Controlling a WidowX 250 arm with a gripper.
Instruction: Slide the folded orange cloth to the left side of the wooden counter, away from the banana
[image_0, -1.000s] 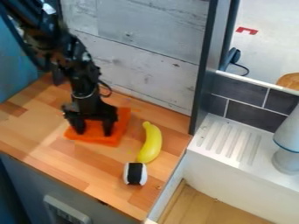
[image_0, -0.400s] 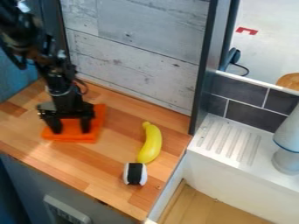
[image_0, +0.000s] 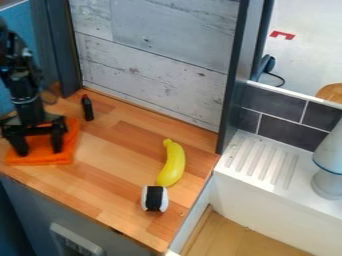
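The black gripper (image_0: 39, 150) is at the left end of the wooden counter, pointing down with its two fingers spread apart, their tips on or just over an orange cloth (image_0: 61, 158). The cloth lies flat and folded beneath it. A small dark bottle-like object with a red tip (image_0: 87, 108) stands to the right of the gripper, near the back wall. Farther right lies a yellow banana (image_0: 172, 163), its lower end close to a white sushi roll with a black band (image_0: 155, 198).
The wooden counter (image_0: 113, 190) ends at a grey panelled wall (image_0: 153, 75) behind and a dark upright post (image_0: 234, 80) at right. Beyond is a white sink unit (image_0: 267, 187) with a grey-white object (image_0: 328, 172) on its ledge.
The gripper has moved left along the counter, and the orange cloth has shifted left with it. The dark object with the red tip has come into sight behind the arm.
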